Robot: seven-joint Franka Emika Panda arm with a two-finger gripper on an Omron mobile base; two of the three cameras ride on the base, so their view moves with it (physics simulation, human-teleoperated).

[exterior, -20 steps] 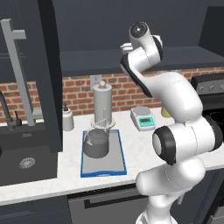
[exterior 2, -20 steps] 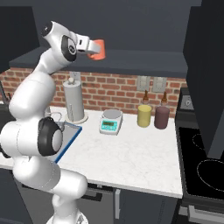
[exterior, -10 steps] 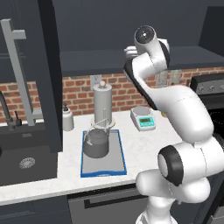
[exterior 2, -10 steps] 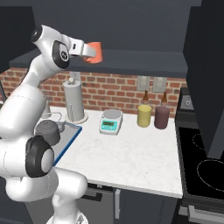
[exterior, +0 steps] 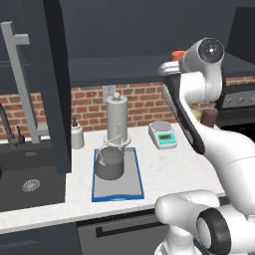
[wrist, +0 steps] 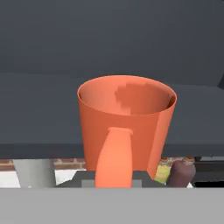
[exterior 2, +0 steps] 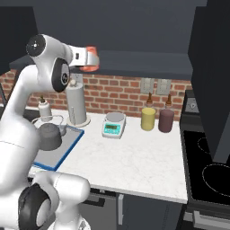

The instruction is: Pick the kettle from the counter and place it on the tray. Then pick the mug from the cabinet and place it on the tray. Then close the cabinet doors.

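Observation:
My gripper [exterior 2: 85, 59] is shut on the orange mug [exterior 2: 91, 58] and holds it in the air in front of the cabinet shelf [exterior 2: 134, 63], high above the counter [exterior 2: 134, 157]. In the hand view the mug [wrist: 127, 122] is close up, its handle facing me between the fingers of the gripper [wrist: 113, 177]. A sliver of the mug [exterior: 178, 54] peeks past the arm in the left base view. The dark grey kettle [exterior: 109, 162] stands on the blue-rimmed tray [exterior: 118, 191], left of the arm. One cabinet door [exterior: 55, 84] stands open, and so does the other [exterior 2: 211, 76].
A tall paper-towel cylinder [exterior: 117, 117] stands behind the tray, a soap bottle [exterior: 76, 134] to its left and a small scale [exterior: 163, 134] to its right. A yellow jar [exterior 2: 148, 119] and a dark jar [exterior 2: 166, 120] stand by the brick wall. Black sink [exterior: 30, 184] left, stove [exterior 2: 211, 170] right.
The arm has swung, its upper joints turning to the right in the left base view. The held mug has drifted slightly down and left in the right base view.

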